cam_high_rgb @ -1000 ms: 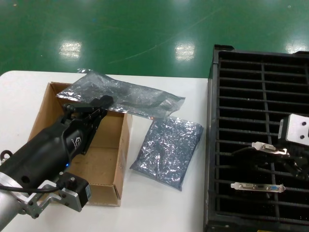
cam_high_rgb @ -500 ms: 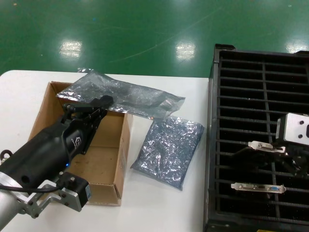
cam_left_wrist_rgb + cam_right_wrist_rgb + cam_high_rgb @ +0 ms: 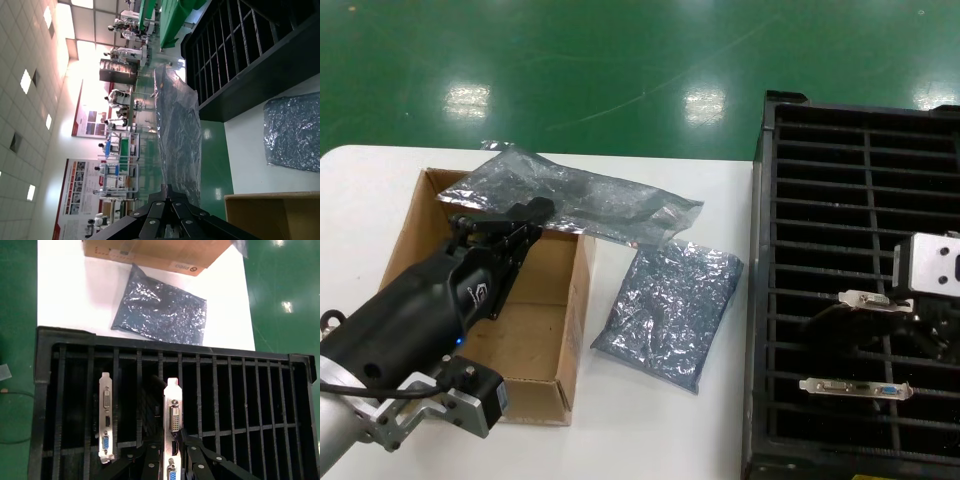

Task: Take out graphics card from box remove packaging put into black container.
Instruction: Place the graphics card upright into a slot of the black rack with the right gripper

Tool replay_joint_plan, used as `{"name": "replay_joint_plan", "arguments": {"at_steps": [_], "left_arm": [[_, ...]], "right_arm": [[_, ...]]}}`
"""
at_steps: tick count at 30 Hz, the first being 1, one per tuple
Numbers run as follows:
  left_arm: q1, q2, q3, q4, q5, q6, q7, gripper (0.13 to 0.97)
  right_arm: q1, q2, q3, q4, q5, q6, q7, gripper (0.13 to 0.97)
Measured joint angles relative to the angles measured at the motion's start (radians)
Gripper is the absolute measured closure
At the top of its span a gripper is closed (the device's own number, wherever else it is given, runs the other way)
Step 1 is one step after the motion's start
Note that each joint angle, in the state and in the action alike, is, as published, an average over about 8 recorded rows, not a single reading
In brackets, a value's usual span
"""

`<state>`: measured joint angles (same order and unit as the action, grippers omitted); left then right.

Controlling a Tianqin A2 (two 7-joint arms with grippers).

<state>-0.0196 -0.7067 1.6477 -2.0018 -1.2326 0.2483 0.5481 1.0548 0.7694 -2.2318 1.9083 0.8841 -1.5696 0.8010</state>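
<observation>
My left gripper (image 3: 533, 211) hangs over the far end of the brown cardboard box (image 3: 535, 330), shut on one edge of the glossy grey-blue packaging (image 3: 590, 205), which is held in the air above the box's far rim. The left wrist view shows the same gripper (image 3: 169, 189) pinching that packaging (image 3: 177, 125). My right gripper (image 3: 908, 312) is over the black container (image 3: 765, 250), shut on a graphics card (image 3: 873, 299). The right wrist view shows this graphics card (image 3: 172, 412) held between the jaws of the right gripper (image 3: 171, 449).
A second card (image 3: 855, 386) (image 3: 105, 412) stands in a nearer slot of the container. Another grey-blue bag (image 3: 670, 310) lies flat on the white table (image 3: 660, 430) between box and container. Green floor lies beyond the table.
My right gripper and its card shifted slightly to the left over the container. The left arm and the bag it holds have not moved.
</observation>
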Motion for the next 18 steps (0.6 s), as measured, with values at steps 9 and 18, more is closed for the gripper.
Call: {"name": "replay_joint_plan", "arguments": {"at_steps": [9, 18], "left_arm": [[0.000, 0.000, 0.000, 0.000, 0.000, 0.000, 0.000, 0.959], [0.000, 0.000, 0.000, 0.000, 0.000, 0.000, 0.000, 0.959]], "right_arm": [[0.047, -0.016, -0.059, -0.053, 0.018, 0.000, -0.017, 0.906], [0.088, -0.042, -0.097, -0.097, 0.023, 0.000, -0.020, 0.906]]}}
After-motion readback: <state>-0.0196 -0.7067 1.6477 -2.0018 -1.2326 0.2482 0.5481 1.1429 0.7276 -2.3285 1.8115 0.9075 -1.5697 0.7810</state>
